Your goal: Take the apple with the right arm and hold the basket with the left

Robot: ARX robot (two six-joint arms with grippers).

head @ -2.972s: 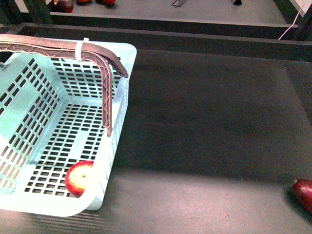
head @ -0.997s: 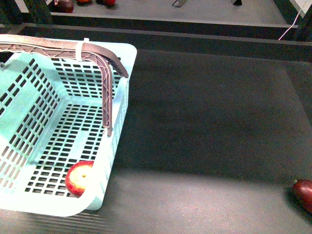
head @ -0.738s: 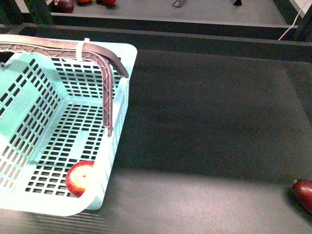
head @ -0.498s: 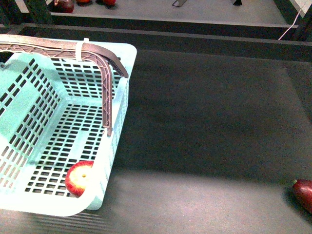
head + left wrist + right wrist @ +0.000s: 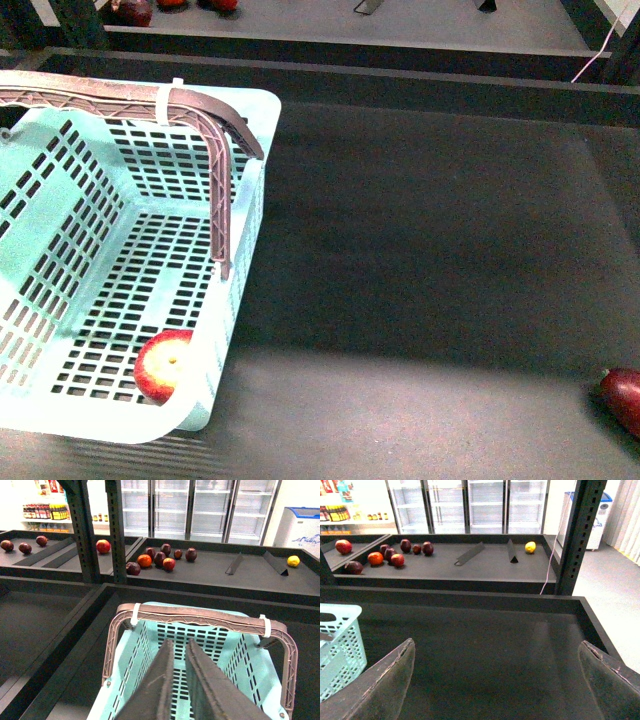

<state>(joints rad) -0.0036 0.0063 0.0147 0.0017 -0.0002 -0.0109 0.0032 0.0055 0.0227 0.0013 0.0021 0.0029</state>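
Observation:
The mint-green basket [image 5: 250, 160] stands at the left of the dark table, its brown latticed handle [image 5: 222, 150] up over it. The red apple [image 5: 163, 365] with a yellow blush lies inside the basket in its near right corner. Neither gripper shows in the front view. In the left wrist view my left gripper [image 5: 180, 642] is shut and empty, just above the basket [image 5: 250, 665] and short of its handle [image 5: 200, 617]. In the right wrist view my right gripper [image 5: 496, 642] is wide open and empty over bare table, with a basket corner [image 5: 340, 640] off to one side.
A dark all-maroon apple [image 5: 622, 398] lies at the table's right edge. A raised ledge [image 5: 400, 75] bounds the table's far side. Beyond it a shelf holds several apples [image 5: 160, 559] and a yellow fruit [image 5: 530, 546]. A dark upright post [image 5: 575, 535] stands at the far right corner.

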